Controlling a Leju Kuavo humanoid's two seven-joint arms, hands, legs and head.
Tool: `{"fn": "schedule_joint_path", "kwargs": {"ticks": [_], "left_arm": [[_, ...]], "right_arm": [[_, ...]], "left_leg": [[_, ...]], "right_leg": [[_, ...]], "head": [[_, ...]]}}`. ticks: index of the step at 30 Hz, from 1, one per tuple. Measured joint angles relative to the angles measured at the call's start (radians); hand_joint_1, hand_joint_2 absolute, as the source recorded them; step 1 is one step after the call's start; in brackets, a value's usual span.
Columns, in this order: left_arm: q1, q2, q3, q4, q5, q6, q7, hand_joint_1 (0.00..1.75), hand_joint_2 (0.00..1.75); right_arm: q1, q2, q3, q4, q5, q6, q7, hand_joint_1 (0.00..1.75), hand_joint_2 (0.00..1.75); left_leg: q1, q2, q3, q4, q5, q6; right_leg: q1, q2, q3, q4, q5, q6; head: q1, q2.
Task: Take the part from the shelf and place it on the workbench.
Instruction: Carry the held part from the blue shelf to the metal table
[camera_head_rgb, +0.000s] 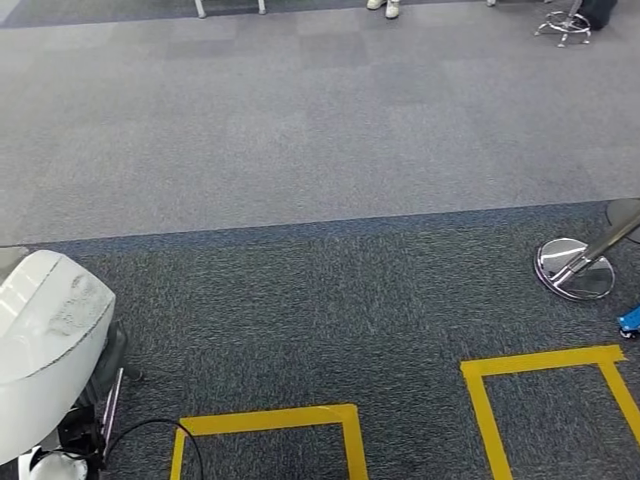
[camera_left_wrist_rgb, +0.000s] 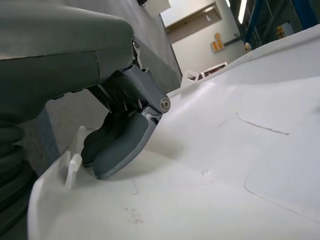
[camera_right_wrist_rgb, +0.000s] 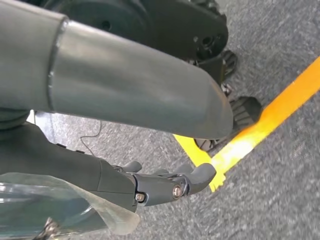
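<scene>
The part is a large white moulded panel with a rounded edge, low at the left of the head view. In the left wrist view my left hand grips the rim of the white panel, fingers bent over the edge onto its inner face. In the head view, grey fingers show under the panel's right edge. My right hand hangs over the carpet with its fingers stretched out and nothing in them.
Grey carpet lies ahead, with two yellow tape squares near my feet. A chrome stand base and a blue object sit at the right. A person's shoes and a chair base are far ahead.
</scene>
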Motion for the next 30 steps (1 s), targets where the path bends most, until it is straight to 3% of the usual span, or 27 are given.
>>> {"fn": "schedule_joint_path", "kwargs": {"ticks": [2, 4, 5, 6, 7, 9, 10, 12, 14, 16, 17, 19, 21, 22, 23, 24, 26, 28, 30], "left_arm": [[-0.003, 0.000, 0.000, 0.000, 0.000, 0.000, 0.000, 1.75, 1.75], [-0.005, 0.000, 0.000, 0.000, 0.000, 0.000, 0.000, 1.75, 1.75], [-0.004, 0.000, 0.000, 0.000, 0.000, 0.000, 0.000, 1.75, 1.75], [-0.004, 0.000, 0.000, 0.000, 0.000, 0.000, 0.000, 1.75, 1.75], [-0.004, 0.000, 0.000, 0.000, 0.000, 0.000, 0.000, 1.75, 1.75], [-0.004, -0.001, 0.000, 0.000, 0.000, -0.001, 0.000, 1.75, 1.75], [-0.004, -0.001, 0.000, 0.000, 0.000, -0.001, 0.000, 1.75, 1.75], [-0.004, -0.001, 0.000, 0.000, 0.000, -0.001, 0.000, 1.75, 1.75], [-0.001, -0.002, 0.000, 0.000, 0.000, -0.001, 0.000, 1.75, 1.75], [-0.001, -0.001, 0.000, 0.000, 0.000, -0.001, 0.000, 1.75, 1.75], [-0.002, 0.000, 0.000, 0.000, 0.000, -0.001, 0.000, 1.75, 1.75], [-0.005, 0.000, 0.000, 0.000, 0.000, -0.001, 0.000, 1.75, 1.75], [-0.002, 0.000, -0.001, 0.000, 0.000, -0.001, 0.000, 1.75, 1.75], [-0.001, 0.000, -0.001, 0.000, 0.000, -0.001, 0.000, 1.75, 1.75], [0.000, 0.000, -0.001, 0.000, 0.000, -0.001, 0.000, 1.75, 1.75], [0.000, 0.000, -0.001, 0.000, 0.000, -0.001, 0.000, 1.75, 1.75], [-0.002, 0.000, -0.001, 0.000, 0.000, -0.001, 0.000, 1.75, 1.75], [-0.002, 0.000, -0.001, 0.001, 0.000, -0.001, 0.000, 1.75, 1.75], [0.000, 0.000, 0.000, 0.000, 0.000, -0.001, 0.000, 1.75, 1.75]], "right_arm": [[-0.001, 0.000, 0.000, 0.000, 0.000, 0.000, 0.000, 0.00, 0.00], [0.001, 0.000, 0.000, 0.000, 0.000, 0.000, 0.000, 0.00, 0.00], [0.003, 0.000, 0.000, 0.000, 0.000, 0.000, 0.000, 0.00, 0.00], [0.005, 0.000, 0.000, 0.000, 0.000, 0.000, 0.001, 0.00, 0.00], [0.006, 0.000, 0.000, 0.000, 0.000, 0.000, 0.001, 0.00, 0.00], [0.007, -0.001, 0.000, 0.000, 0.000, 0.000, 0.000, 0.00, 0.00], [0.007, -0.001, 0.000, 0.000, 0.000, 0.000, 0.000, 0.00, 0.00], [0.006, -0.002, 0.001, 0.000, 0.000, 0.000, 0.000, 0.00, 0.00], [0.005, -0.002, 0.001, 0.000, 0.000, 0.000, 0.001, 0.00, 0.00], [0.004, -0.002, 0.001, 0.000, 0.000, 0.000, 0.000, 0.00, 0.00], [0.004, -0.001, 0.001, 0.000, 0.000, 0.000, 0.000, 0.00, 0.00], [0.007, -0.001, 0.001, 0.000, 0.000, 0.000, 0.000, 0.00, 0.00], [0.009, -0.001, 0.001, 0.000, 0.000, 0.000, 0.000, 0.00, 0.00], [0.009, -0.001, 0.001, 0.000, 0.000, 0.000, 0.000, 0.00, 0.00], [0.008, -0.001, 0.001, 0.000, 0.000, 0.000, 0.000, 0.00, 0.00], [0.008, -0.001, 0.001, 0.000, 0.000, 0.000, 0.000, 0.00, 0.00], [0.008, -0.001, 0.001, 0.000, 0.000, 0.000, 0.000, 0.00, 0.00], [0.006, -0.001, 0.001, 0.000, 0.000, 0.000, 0.000, 0.00, 0.00], [0.003, -0.001, 0.001, 0.000, 0.000, 0.000, 0.000, 0.00, 0.00]], "left_leg": [[0.003, -0.018, 0.005, -0.007, 0.003, 0.014], [0.001, -0.040, 0.005, -0.007, 0.001, 0.022], [0.000, -0.053, 0.006, -0.006, 0.000, 0.023], [-0.002, -0.068, 0.007, -0.006, 0.000, 0.024], [-0.002, -0.083, 0.010, -0.004, -0.002, 0.023], [-0.001, -0.110, 0.014, 0.000, -0.007, 0.019], [-0.001, -0.122, 0.012, 0.005, -0.009, 0.015], [0.003, -0.142, 0.005, 0.009, -0.009, 0.005], [0.006, -0.160, -0.001, 0.007, -0.005, -0.006], [0.005, -0.133, -0.011, 0.028, -0.020, -0.017], [0.005, -0.106, -0.029, 0.067, -0.041, -0.023], [0.008, -0.058, -0.092, 0.196, -0.100, -0.032], [0.015, -0.046, -0.145, 0.296, -0.127, -0.039], [0.019, -0.043, -0.147, 0.296, -0.112, -0.042], [0.022, -0.037, -0.126, 0.249, -0.079, -0.043], [0.024, -0.021, -0.090, 0.176, -0.039, -0.044], [0.017, 0.024, -0.027, 0.052, 0.002, -0.039], [0.007, 0.038, -0.012, 0.019, -0.004, -0.026], [0.005, 0.015, -0.013, 0.015, -0.004, -0.009]], "right_leg": [[-0.003, 0.055, -0.042, 0.086, -0.049, 0.003], [-0.002, 0.084, -0.119, 0.231, -0.108, 0.001], [-0.001, 0.088, -0.148, 0.277, -0.116, 0.000], [-0.001, 0.090, -0.161, 0.287, -0.102, -0.002], [-0.001, 0.093, -0.153, 0.253, -0.068, -0.004], [-0.001, 0.123, -0.102, 0.119, 0.014, -0.010], [-0.002, 0.143, -0.077, 0.060, 0.037, -0.013], [-0.002, 0.164, -0.052, 0.012, 0.042, -0.016], [0.000, 0.149, -0.043, 0.004, 0.044, -0.021], [-0.002, 0.127, -0.035, -0.007, 0.047, -0.031], [-0.003, 0.114, -0.031, -0.012, 0.048, -0.036], [-0.002, 0.087, -0.025, -0.014, 0.045, -0.041], [-0.001, 0.060, -0.022, -0.014, 0.040, -0.042], [-0.001, 0.046, -0.019, -0.014, 0.037, -0.041], [-0.001, 0.034, -0.014, -0.014, 0.034, -0.038], [-0.001, 0.023, -0.008, -0.014, 0.029, -0.035], [0.003, 0.005, -0.001, -0.014, 0.019, -0.024], [0.007, -0.014, 0.005, -0.015, 0.011, -0.011], [0.002, -0.028, 0.014, -0.016, 0.003, 0.000]], "head": [[0.006, 0.000], [0.010, 0.000], [0.010, 0.000], [0.010, 0.000], [0.011, 0.000], [0.011, 0.000], [0.010, 0.000], [0.010, 0.000], [0.010, 0.000], [0.007, 0.000], [0.005, 0.000], [0.001, 0.000], [0.001, 0.000], [0.001, 0.000], [0.001, 0.000], [0.001, 0.000], [0.001, 0.000], [0.004, 0.000], [0.007, 0.000]]}}
